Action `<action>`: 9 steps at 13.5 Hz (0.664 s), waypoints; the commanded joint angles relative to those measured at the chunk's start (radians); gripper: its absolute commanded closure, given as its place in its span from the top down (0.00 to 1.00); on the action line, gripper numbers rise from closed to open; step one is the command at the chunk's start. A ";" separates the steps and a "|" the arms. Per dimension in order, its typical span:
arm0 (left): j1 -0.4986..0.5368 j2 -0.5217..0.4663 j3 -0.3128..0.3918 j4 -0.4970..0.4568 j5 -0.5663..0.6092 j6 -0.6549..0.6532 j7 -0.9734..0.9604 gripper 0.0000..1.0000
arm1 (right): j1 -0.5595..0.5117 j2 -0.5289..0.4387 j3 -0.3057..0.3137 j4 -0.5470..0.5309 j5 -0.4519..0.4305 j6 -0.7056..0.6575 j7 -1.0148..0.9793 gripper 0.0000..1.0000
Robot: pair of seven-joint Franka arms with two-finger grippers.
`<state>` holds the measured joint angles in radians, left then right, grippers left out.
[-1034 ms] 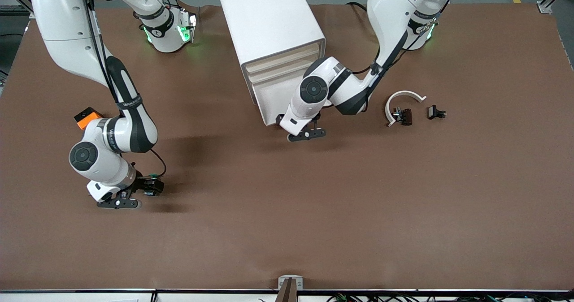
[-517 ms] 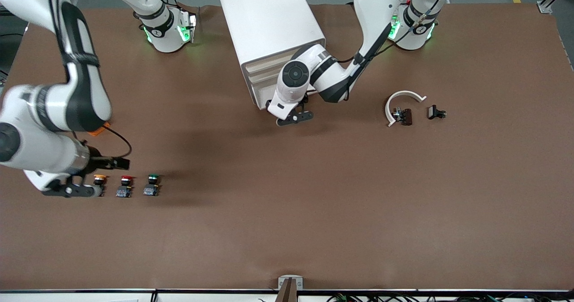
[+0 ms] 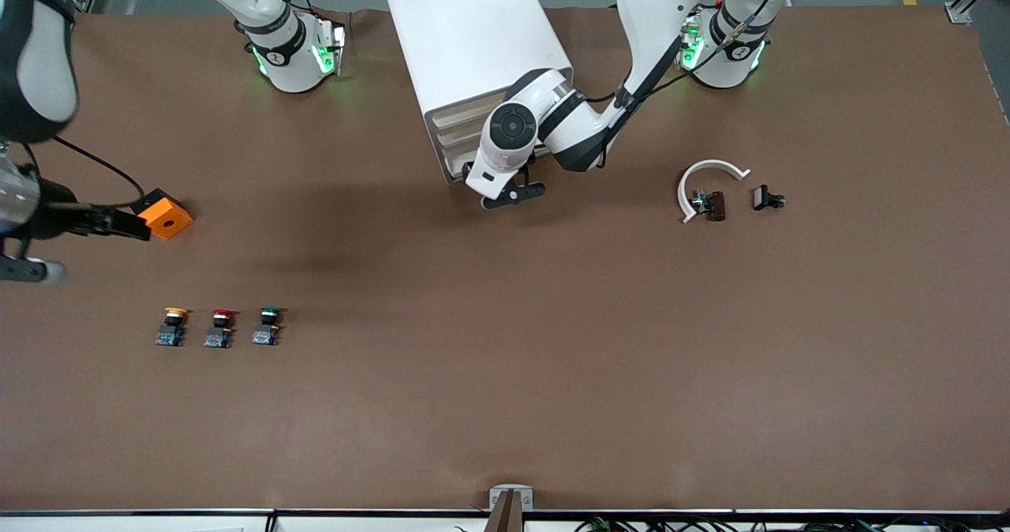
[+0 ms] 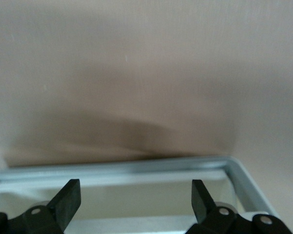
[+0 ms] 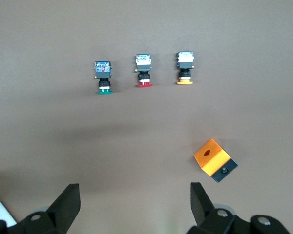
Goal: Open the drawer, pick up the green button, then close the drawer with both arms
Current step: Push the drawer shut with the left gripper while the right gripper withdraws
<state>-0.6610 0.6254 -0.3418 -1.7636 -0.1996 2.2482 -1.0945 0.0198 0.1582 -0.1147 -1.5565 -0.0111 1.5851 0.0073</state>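
Note:
The green-capped button (image 3: 268,326) stands on the table beside a red-capped one (image 3: 219,328) and a yellow-capped one (image 3: 171,327); it also shows in the right wrist view (image 5: 103,77). My right gripper (image 5: 135,202) is open and empty, high over the table at the right arm's end, at the edge of the front view (image 3: 31,268). My left gripper (image 3: 513,194) is open at the front of the white cabinet (image 3: 473,43), against the lowest drawer (image 3: 461,170). In the left wrist view the drawer's pale rim (image 4: 136,165) lies just past my open left gripper (image 4: 136,200).
An orange block (image 3: 166,218) lies on the table under the right arm, also in the right wrist view (image 5: 215,160). A white curved piece (image 3: 710,177) and two small black parts (image 3: 712,205) (image 3: 767,198) lie toward the left arm's end.
The left gripper has moved toward the cabinet and the lowest drawer has slid in. The right gripper rose away from the three buttons.

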 commanded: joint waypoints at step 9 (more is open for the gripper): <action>0.040 -0.016 -0.029 0.033 -0.041 -0.098 0.012 1.00 | -0.080 -0.055 0.013 -0.020 -0.010 -0.013 -0.124 1.00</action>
<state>-0.6509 0.6253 -0.3601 -1.7523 -0.2222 2.1922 -1.0990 -0.0267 0.1139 -0.1151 -1.5676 -0.0111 1.5718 -0.0893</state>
